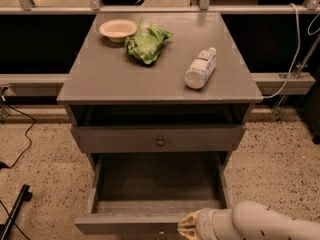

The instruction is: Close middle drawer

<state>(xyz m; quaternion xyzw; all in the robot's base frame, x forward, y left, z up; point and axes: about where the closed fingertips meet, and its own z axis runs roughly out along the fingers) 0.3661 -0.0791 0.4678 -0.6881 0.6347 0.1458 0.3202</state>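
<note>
Speckled beige floor (285, 159), dark panels (35, 44) behind, metal railing (50, 9) above.
</note>
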